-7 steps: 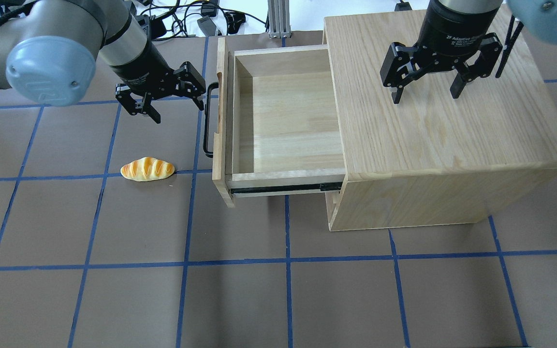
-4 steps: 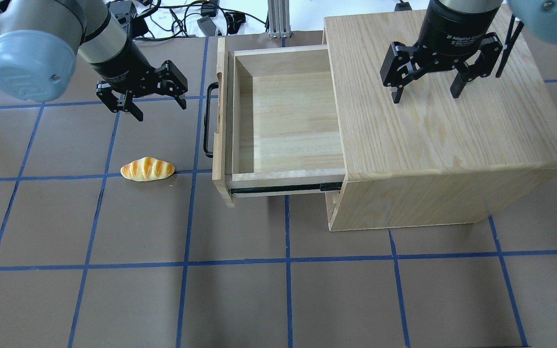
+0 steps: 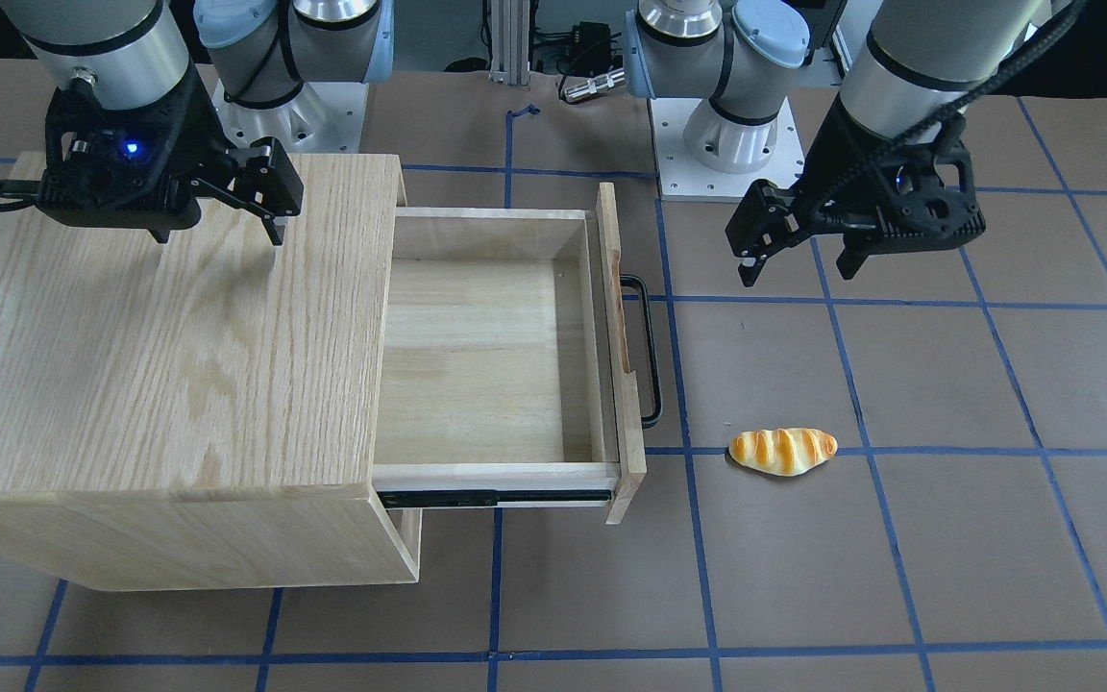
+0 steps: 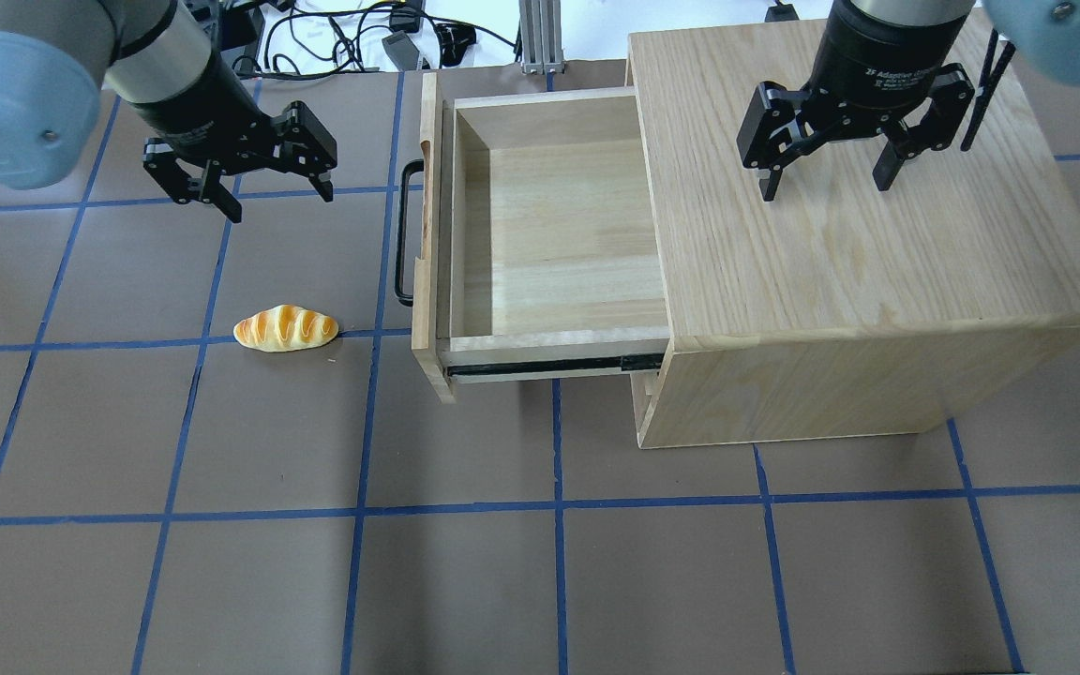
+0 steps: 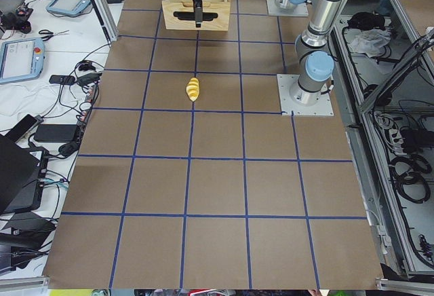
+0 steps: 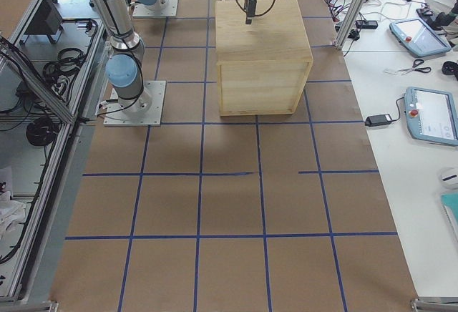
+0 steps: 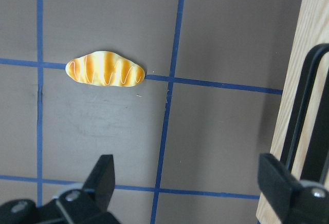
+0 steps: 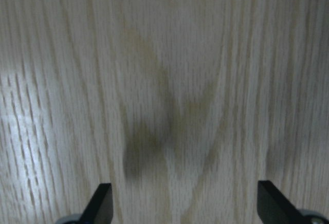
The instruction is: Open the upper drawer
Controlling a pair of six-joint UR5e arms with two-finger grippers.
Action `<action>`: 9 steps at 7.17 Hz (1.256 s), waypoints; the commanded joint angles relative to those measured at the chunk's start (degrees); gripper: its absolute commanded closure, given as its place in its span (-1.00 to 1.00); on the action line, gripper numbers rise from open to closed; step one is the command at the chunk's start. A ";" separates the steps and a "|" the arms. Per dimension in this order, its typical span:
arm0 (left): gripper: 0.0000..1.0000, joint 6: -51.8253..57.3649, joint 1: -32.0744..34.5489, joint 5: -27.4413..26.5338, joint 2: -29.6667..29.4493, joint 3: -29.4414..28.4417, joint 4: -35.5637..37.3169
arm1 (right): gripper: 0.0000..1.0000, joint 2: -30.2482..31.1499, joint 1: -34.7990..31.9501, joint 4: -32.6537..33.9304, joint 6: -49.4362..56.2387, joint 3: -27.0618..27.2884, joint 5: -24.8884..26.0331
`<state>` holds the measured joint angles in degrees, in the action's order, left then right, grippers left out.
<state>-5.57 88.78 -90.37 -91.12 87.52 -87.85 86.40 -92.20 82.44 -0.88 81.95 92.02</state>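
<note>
Shows upper drawer [image 4: 549, 234] pulled far out at 9 o'clock of cabinet [image 4: 859, 253]. Shows left claw [image 4: 279, 203] spread wide, gripping nothing, over bench [image 4: 268, 431] at 10 o'clock of black handle [image 4: 400, 234], apart. Shows right claw [image 4: 824, 186] equally wide, empty, above cabinet top.

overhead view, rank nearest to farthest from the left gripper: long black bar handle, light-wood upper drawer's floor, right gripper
From the left gripper:
1. The long black bar handle, just to its right.
2. The light-wood upper drawer's floor, farther right.
3. The right gripper, over the oak-grain cabinet top, farthest right.
</note>
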 commanded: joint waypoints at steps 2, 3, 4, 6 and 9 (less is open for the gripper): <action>-1.00 -0.32 3.68 -2.02 0.95 -0.24 0.14 | -1.00 0.00 0.00 0.00 0.00 -0.03 0.00; -1.00 -0.14 3.25 2.35 1.38 -0.50 0.05 | -1.00 0.00 0.00 0.00 0.09 0.05 0.00; -1.00 0.03 2.90 2.48 1.39 -0.51 0.05 | -1.00 0.00 0.00 0.00 0.00 -0.03 0.00; -1.00 0.21 2.54 2.22 1.56 -0.51 0.05 | -1.00 0.00 0.00 0.00 0.00 -0.04 0.00; -1.00 0.30 2.54 2.13 1.65 -0.51 0.05 | -1.00 0.00 0.00 0.00 0.00 0.05 0.00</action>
